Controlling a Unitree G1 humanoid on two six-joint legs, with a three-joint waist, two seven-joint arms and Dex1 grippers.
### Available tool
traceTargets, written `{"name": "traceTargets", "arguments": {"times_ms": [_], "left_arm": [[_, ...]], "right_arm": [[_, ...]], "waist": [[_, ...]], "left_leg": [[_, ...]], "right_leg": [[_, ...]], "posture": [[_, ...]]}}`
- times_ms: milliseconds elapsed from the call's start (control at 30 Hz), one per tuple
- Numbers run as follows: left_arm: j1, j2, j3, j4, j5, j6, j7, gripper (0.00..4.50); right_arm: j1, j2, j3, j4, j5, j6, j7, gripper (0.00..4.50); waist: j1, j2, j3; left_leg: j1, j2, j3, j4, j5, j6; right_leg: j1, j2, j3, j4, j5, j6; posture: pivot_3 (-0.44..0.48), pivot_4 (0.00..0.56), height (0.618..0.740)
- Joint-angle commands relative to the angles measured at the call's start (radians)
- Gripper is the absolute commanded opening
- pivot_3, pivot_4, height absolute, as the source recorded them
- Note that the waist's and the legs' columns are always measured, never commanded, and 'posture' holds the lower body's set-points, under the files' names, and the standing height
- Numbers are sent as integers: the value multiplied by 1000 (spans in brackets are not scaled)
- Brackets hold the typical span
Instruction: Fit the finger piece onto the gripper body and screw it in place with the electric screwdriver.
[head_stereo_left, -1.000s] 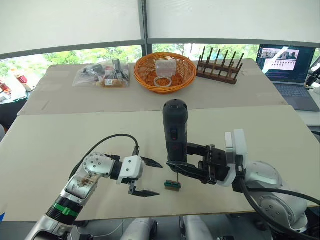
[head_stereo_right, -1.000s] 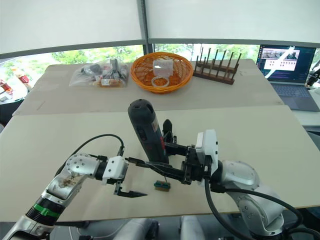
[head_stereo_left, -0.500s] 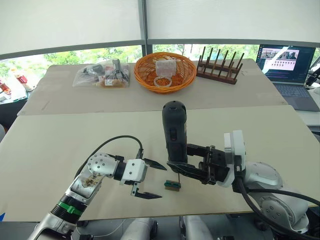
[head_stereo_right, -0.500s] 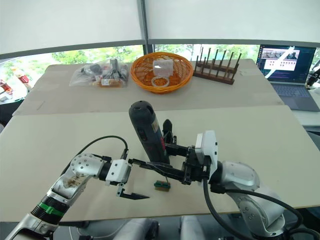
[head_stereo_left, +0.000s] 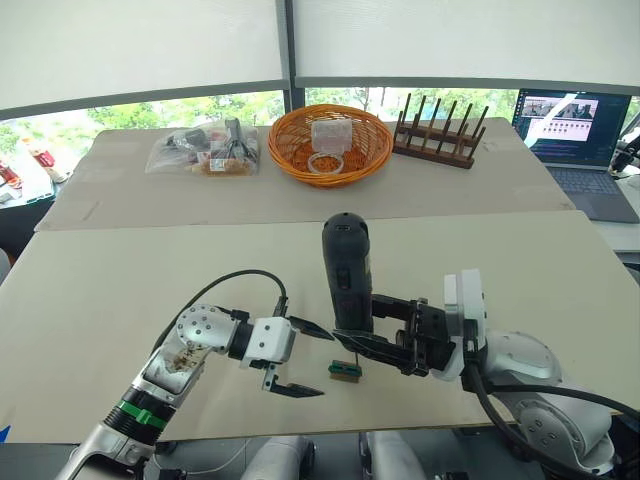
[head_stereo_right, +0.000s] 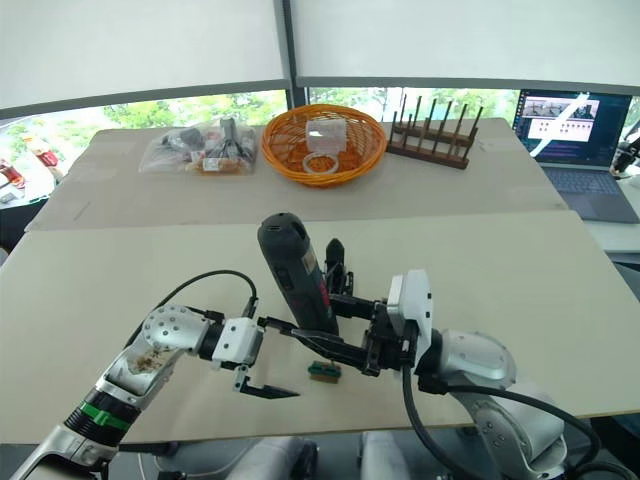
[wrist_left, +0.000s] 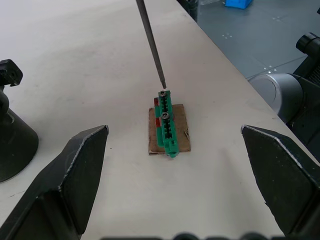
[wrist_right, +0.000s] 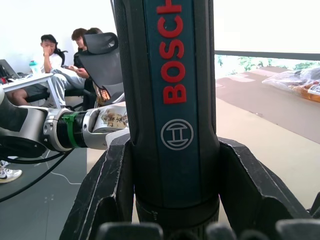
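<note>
My right gripper (head_stereo_left: 358, 320) is shut on the electric screwdriver (head_stereo_left: 346, 268) and holds it nearly upright; its body and red lettering show up close (wrist_right: 175, 100). The thin bit (wrist_left: 151, 45) comes down with its tip at a screw head on a small green-and-brown block (wrist_left: 166, 122) lying on the table. My left gripper (head_stereo_left: 325, 365) is open just left of that block, one finger on each side, holding nothing. The gripper body (head_stereo_right: 335, 262) is to the right of the screwdriver, above the table. The finger piece is out of view.
An orange basket (head_stereo_left: 331, 143), a wooden peg rack (head_stereo_left: 440, 135) and a clear bag of parts (head_stereo_left: 205, 150) sit on the far table. A laptop (head_stereo_left: 575, 140) is at the far right. Seated people (wrist_right: 65, 65) show in the background beyond the left arm.
My left gripper has shifted a little right, toward the block. The screwdriver has come down slightly in my right gripper and leans a bit more.
</note>
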Motion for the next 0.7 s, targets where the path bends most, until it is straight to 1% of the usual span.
{"name": "traceTargets", "arguments": {"times_ms": [33, 700], "left_arm": [[-15, -9, -4, -9, -3, -16, -1, 4500], [-34, -27, -1, 7, 5, -15, 12, 4500]], "right_arm": [[-4, 6, -4, -23, 6, -63, 15, 1966], [35, -3, 7, -17, -6, -84, 31, 1966]], "waist": [[0, 0, 0], [0, 0, 0]], "left_leg": [[0, 0, 0, 0, 0, 0], [0, 0, 0, 0, 0, 0]], "right_leg": [[0, 0, 0, 0, 0, 0], [0, 0, 0, 0, 0, 0]], "posture": [[0, 150, 740], [0, 150, 740]]}}
